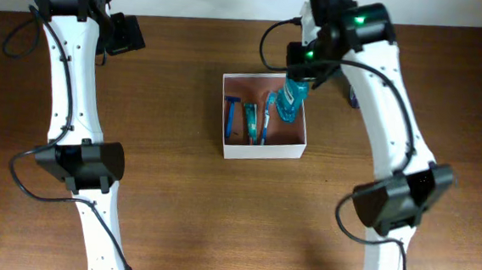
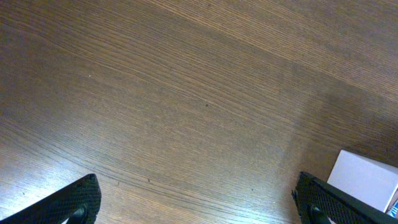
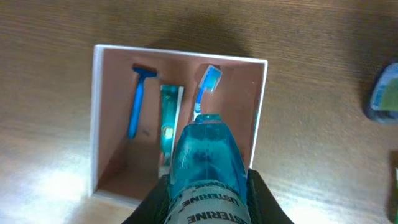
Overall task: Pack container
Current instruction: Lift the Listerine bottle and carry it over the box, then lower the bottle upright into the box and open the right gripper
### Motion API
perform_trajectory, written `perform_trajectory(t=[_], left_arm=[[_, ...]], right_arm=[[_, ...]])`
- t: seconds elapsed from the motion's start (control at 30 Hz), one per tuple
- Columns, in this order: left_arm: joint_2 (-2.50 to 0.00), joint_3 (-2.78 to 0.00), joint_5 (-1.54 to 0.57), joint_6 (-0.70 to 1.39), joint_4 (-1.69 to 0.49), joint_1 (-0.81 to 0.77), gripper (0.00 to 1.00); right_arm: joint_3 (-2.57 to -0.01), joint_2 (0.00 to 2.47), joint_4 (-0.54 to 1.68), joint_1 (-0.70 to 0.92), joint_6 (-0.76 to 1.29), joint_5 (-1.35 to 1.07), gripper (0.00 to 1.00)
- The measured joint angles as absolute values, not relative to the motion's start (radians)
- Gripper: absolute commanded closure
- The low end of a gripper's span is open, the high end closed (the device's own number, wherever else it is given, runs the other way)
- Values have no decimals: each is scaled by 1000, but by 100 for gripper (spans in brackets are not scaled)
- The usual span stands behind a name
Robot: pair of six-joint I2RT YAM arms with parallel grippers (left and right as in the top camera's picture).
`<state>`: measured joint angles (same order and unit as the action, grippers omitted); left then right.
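Right fingers around bottle — over container

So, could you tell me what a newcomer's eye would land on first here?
The teal mouthwash bottle, clamped in the right gripper over the container at mid-table. Inside lie a blue razor, a green packet and a toothbrush, side by side.

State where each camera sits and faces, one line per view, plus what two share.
Overhead: above the wooden table, facing down; both arms show.
Left wrist: on left arm, facing bare wood; open left end effector shows.
Right wrist: on right arm, facing into the square white cardboard box; right end effector grips a teal plastic bottle.
Overhead and right wrist share box and bottle.
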<state>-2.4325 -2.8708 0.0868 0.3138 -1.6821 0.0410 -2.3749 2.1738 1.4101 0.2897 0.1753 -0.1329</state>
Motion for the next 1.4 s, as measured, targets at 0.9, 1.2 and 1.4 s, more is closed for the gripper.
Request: perform_trajectory(t=[0.9, 1.2, 1.4], left_arm=[[-2432, -2871, 87, 314, -1682, 41, 1], [-2432, -2871, 87, 314, -1682, 41, 1], [-2432, -2871, 87, 314, -1682, 41, 1]], right_arm=[[-2375, 2284, 1311, 291, 176, -13, 82], [-2372, 2326, 1263, 291, 176, -7, 82], [-2344, 2326, 1208, 291, 176, -3, 78]])
